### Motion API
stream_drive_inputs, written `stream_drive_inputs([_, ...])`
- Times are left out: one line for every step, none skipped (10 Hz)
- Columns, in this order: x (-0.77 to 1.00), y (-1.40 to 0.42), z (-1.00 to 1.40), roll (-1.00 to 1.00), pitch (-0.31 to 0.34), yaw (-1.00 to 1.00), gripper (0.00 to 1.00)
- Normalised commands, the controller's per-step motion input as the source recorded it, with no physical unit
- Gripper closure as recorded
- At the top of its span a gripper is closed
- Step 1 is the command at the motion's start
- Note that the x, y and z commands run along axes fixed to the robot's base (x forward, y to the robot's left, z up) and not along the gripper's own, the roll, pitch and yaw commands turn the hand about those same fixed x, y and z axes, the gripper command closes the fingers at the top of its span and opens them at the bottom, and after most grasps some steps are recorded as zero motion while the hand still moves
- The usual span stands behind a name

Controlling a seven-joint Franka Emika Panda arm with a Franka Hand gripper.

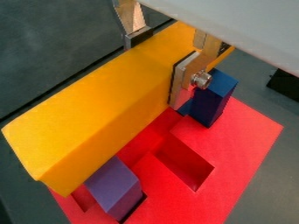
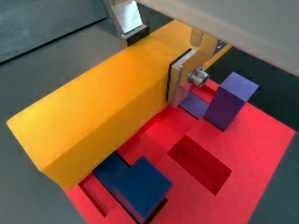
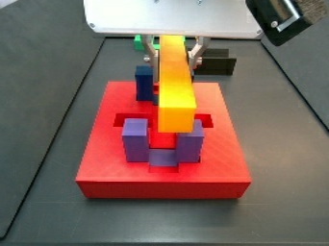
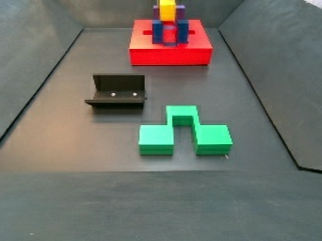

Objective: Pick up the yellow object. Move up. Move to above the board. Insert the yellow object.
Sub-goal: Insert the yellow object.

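Gripper (image 1: 158, 54) of mine clamps the yellow object (image 1: 100, 109) between its silver fingers (image 1: 187, 79).
Below my gripper, the bar hangs level over the board (image 3: 164, 163), above its blue-purple posts (image 3: 135, 139); whether it touches, I cannot tell.

Claw (image 4: 168, 3) cropped at frame edge.

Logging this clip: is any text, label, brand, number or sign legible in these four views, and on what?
None readable: no text shows on the long yellow-orange rectangular bar held in the end effector above the flat red board with blue-purple posts, nor on the green notched block or dark L-shaped fixture.
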Motion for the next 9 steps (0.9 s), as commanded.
stream_drive_inputs([-0.11, -0.08, -0.06, 0.19, 0.0, 0.0, 1.0])
stream_drive_inputs([-0.12, -0.09, -0.11, 0.21, 0.0, 0.0, 1.0])
stream_drive_inputs([-0.12, -0.11, -0.15, 0.21, 0.0, 0.0, 1.0])
stream_drive_inputs([-0.13, -0.1, -0.13, 0.2, 0.0, 0.0, 1.0])
stream_drive_inputs([-0.1, -0.11, -0.1, 0.19, 0.0, 0.0, 1.0])
stream_drive_inputs([-0.03, -0.12, -0.05, 0.17, 0.0, 0.0, 1.0])
stream_drive_inputs([0.0, -0.08, 0.0, 0.15, 0.0, 0.01, 1.0])
stream_drive_inputs([0.14, 0.0, 0.0, 0.11, 0.0, 0.0, 1.0])
stream_drive_inputs([0.18, 0.0, 0.0, 0.08, 0.034, 0.0, 1.0])
